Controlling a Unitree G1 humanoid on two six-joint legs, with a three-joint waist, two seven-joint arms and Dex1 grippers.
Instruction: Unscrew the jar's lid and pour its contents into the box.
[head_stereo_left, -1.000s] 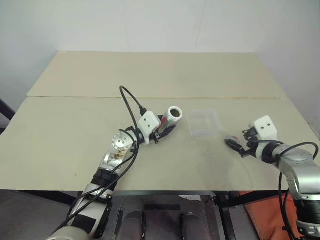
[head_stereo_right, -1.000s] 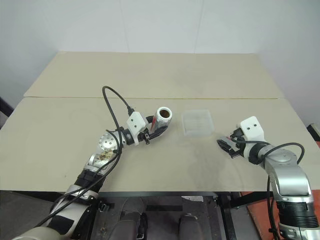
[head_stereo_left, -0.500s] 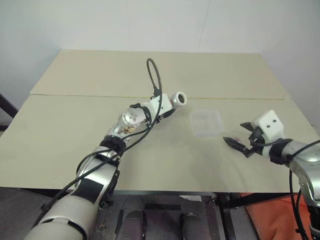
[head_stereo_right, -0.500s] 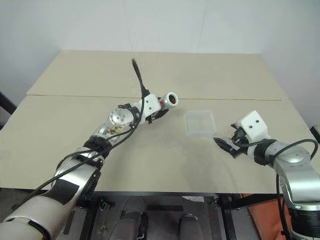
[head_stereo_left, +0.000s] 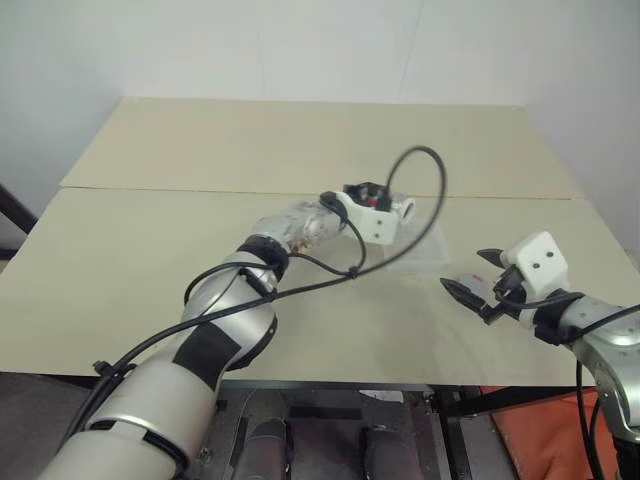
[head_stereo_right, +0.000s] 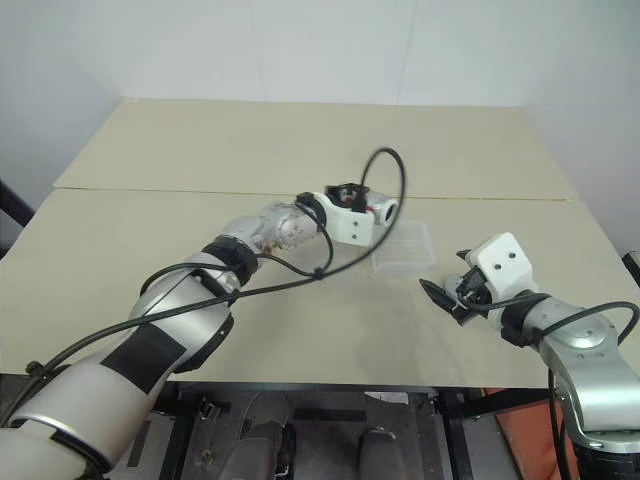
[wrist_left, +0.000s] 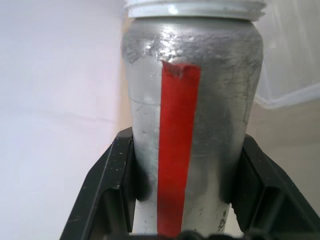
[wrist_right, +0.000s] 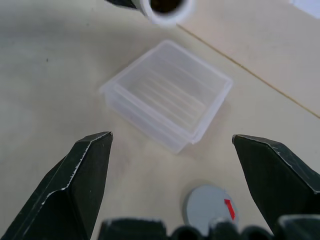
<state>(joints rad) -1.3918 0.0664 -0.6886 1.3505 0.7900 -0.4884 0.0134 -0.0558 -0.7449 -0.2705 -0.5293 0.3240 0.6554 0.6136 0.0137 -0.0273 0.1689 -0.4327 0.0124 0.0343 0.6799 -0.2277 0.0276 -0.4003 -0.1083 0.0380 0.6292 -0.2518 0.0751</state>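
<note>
One red tape strip (wrist_left: 177, 150) marks the jar (wrist_left: 192, 100); unlettered.

Silver-grey arms with black bands and looping black cables — each wrist carries a white block. The left gripper (wrist_left: 186, 200) and right gripper (wrist_right: 175, 165) have black wedge-shaped fingers.

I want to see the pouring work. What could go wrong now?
The small silvery jar with the red stripe lies tipped in the left gripper, its open mouth near one edge of the shallow clear plastic box, so the contents may spill onto the beige table. The light box could also slide if bumped. The round grey lid lies loose below the open right gripper.
</note>
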